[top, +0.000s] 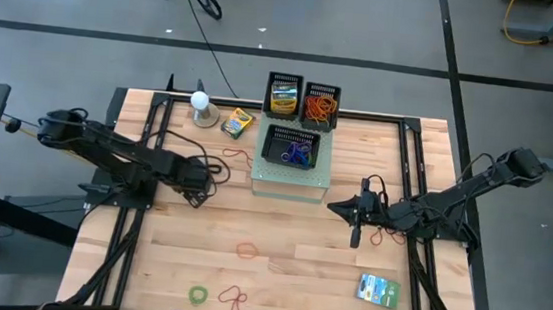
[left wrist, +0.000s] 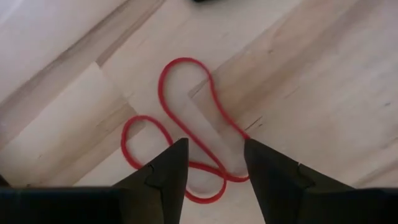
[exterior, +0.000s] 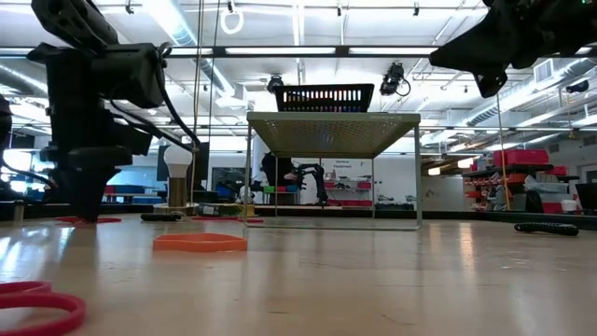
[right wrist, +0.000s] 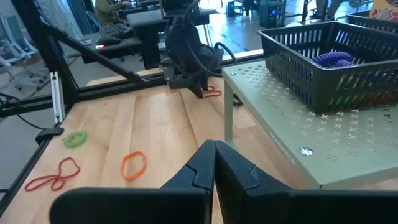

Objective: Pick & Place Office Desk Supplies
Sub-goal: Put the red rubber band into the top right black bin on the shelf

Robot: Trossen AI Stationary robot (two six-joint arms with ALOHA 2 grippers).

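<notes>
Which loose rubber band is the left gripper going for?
The red twisted band beneath the left gripper, framed by its open fingers; the other loose bands lie farther off.

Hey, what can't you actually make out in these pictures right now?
- Left end effector, left wrist view: whether its open fingers touch the thin red rubber band beneath.
- Flat green-blue-white packet, high view: print too small.
- Black mesh basket, low view: contents hidden by its wall.
- Right end effector, right wrist view: shut, nothing visibly held.
</notes>
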